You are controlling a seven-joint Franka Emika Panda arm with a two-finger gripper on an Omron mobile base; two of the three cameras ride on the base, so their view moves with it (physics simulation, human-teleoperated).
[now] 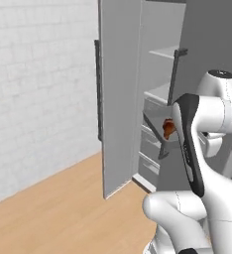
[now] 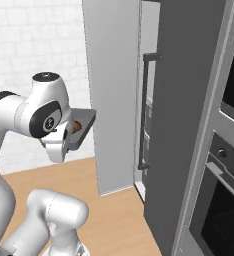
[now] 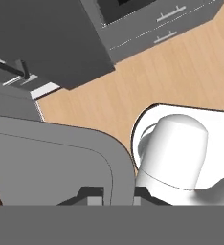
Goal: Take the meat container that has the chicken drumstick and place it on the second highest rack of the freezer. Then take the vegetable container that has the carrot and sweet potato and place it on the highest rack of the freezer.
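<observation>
- The gripper (image 3: 111,194) is pinched onto the rim of the grey meat container (image 2: 83,129), holding it up in the air beside the arm, level with the middle of the open freezer (image 1: 155,99).
- A reddish-brown piece, most likely the chicken drumstick (image 1: 168,128), sits inside the tray; the left base view blurs it, so I judge that from colour alone.
- In the hand view the tray's rounded corner lies just above the gripper tips, with the wooden floor (image 3: 181,72) below it, so the container rests on nothing.
- The freezer door (image 1: 119,94) stands wide open, and pale racks (image 1: 162,52) show inside, one high and another lower down.
- Done so far, as I read it: the first container is picked up and carried near the freezer.
- Left: slide it onto the second highest rack and let go.
- After that the whole second half remains: fetching the vegetable container with carrot and sweet potato and setting it on the highest rack.
</observation>
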